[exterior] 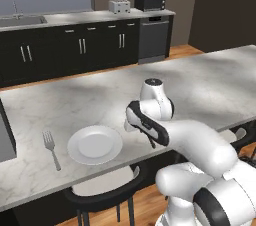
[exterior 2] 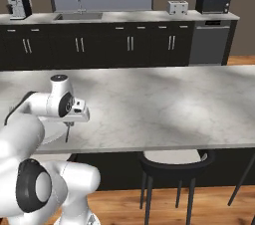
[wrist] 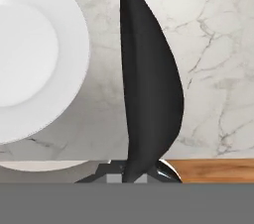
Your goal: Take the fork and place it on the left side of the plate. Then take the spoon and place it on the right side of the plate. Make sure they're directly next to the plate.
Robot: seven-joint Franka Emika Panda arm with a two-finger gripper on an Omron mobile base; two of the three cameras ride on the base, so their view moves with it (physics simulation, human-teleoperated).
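The white plate [exterior: 75,146] lies near the front edge of the marble counter. The silver-grey fork [exterior: 51,149] lies flat just left of it, tines pointing away from me. My gripper [exterior: 148,136] hovers to the right of the plate, shut on the dark spoon [exterior: 151,143], which hangs down towards the counter. In the hand view the spoon [wrist: 149,94] runs up the middle as a dark curved shape, with the plate [wrist: 30,59] on its left. From the right base view, the spoon [exterior 2: 66,133] dangles below the gripper [exterior 2: 68,123].
The counter's front edge [exterior: 125,162] runs close below the plate, with dark stools [exterior: 102,190] tucked under it. A grey box [exterior: 5,142] stands at the counter's left end. The back counter holds a sink [exterior 2: 77,16], toaster [exterior: 119,6] and microwave [exterior: 150,0].
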